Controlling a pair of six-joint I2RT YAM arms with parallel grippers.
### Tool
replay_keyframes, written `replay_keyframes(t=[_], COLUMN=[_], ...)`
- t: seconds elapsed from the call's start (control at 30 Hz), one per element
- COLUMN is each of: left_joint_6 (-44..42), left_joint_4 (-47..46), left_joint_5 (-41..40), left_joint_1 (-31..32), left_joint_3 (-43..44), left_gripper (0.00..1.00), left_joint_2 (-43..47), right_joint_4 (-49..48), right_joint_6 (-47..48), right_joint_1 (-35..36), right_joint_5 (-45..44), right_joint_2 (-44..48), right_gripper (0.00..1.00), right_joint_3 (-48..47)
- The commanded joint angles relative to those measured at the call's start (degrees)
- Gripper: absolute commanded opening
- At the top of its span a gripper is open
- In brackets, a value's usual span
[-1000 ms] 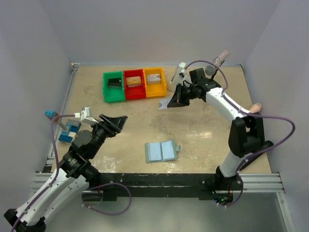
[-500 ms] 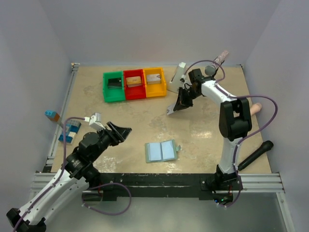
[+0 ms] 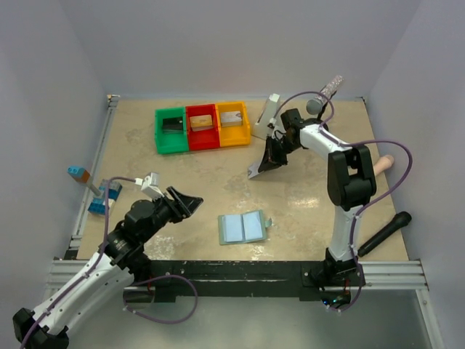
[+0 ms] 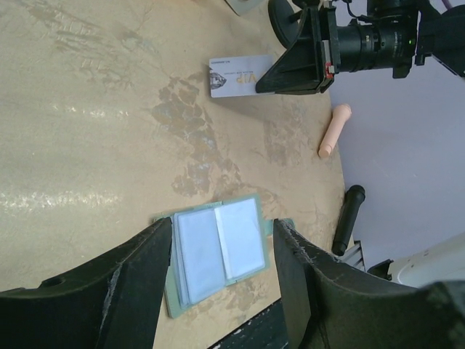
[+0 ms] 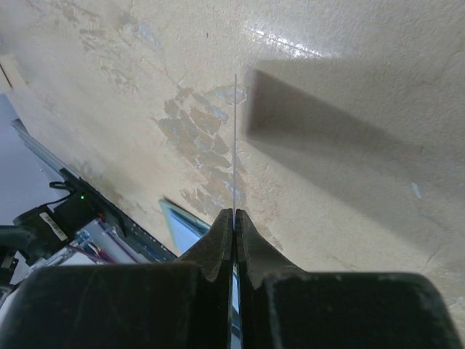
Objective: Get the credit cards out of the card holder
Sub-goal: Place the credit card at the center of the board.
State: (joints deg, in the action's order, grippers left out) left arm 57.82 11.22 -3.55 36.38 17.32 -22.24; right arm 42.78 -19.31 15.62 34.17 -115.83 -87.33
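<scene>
The card holder (image 3: 244, 227) lies open on the table near the front, its pale blue pockets facing up. It also shows in the left wrist view (image 4: 218, 247). My left gripper (image 3: 186, 203) is open and empty, just left of the holder. In its own view the left gripper (image 4: 221, 229) frames the holder. My right gripper (image 3: 266, 161) is shut on the silver-grey card (image 3: 253, 171), low over the table behind the holder. The card is edge-on (image 5: 235, 145) in the shut right gripper (image 5: 234, 215) and face-on in the left wrist view (image 4: 231, 76). A black card (image 3: 172, 123) lies in the green bin (image 3: 159, 132).
A red bin (image 3: 202, 139) with a tan card and a yellow bin (image 3: 234, 137) with a small pale item stand beside the green bin. Blue toy bricks (image 3: 102, 198) lie at the left edge. A black cylinder (image 3: 383, 231) and a pink peg (image 3: 385, 161) lie at the right.
My right gripper has carried the silver-grey card a little nearer and lower as the arm folded. My left gripper has moved nearer and to the right, toward the holder.
</scene>
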Motion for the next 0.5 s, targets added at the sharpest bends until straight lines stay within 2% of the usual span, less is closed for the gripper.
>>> replay_keyframes(t=[0.0, 0.2, 0.47], left_joint_6=[1.59, 2.21, 2.21], left_joint_4=[-4.45, -5.42, -5.25], left_joint_5=[3.02, 3.11, 3.29], left_joint_1=[-0.35, -0.35, -0.35], left_joint_3=[-1.06, -2.11, -2.12], left_gripper=[0.62, 0.61, 0.61], left_joint_2=[-1.40, -0.97, -1.05], right_joint_4=[0.45, -3.23, 1.68], right_joint_6=[0.32, -1.34, -1.69], right_joint_1=[0.82, 0.73, 0.82], right_joint_5=[2.30, 1.42, -1.74], right_joint_2=[-0.27, 2.01, 0.87], right_gripper=[0.00, 0.00, 0.00], right_joint_3=[1.02, 5.15, 1.99])
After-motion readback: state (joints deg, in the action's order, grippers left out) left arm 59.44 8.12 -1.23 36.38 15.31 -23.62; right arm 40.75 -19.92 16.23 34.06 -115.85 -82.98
